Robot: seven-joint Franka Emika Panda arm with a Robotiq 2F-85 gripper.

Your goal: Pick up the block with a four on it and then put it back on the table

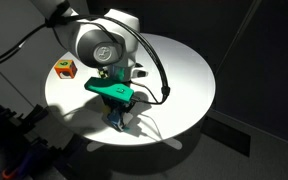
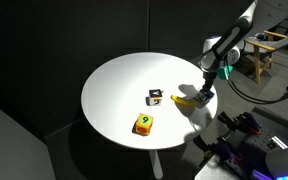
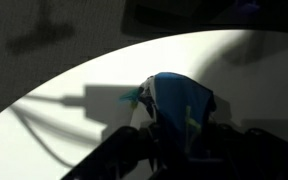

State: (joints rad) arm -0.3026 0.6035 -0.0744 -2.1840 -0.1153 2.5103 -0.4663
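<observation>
gripper point(image 1: 117, 113) low over table point(image 1: 184, 70), near its rim | jaws narrow, closed on the block point(image 3: 179, 102), which fills the gap in wrist view | block at gripper tip, touching table or just above it: cannot tell | orange cube point(image 1: 64, 68) well apart | dark cube point(image 2: 156, 96) nearer gripper

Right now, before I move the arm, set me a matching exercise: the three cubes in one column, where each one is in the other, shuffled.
Things:
1. orange-red cube
2. dark cube
3. blue block

Places:
A. between the fingers of the gripper
B. loose on the table, the nearer one to the gripper
C. loose on the table, farthest from the gripper

Pairs: 1-C; 2-B; 3-A
</observation>
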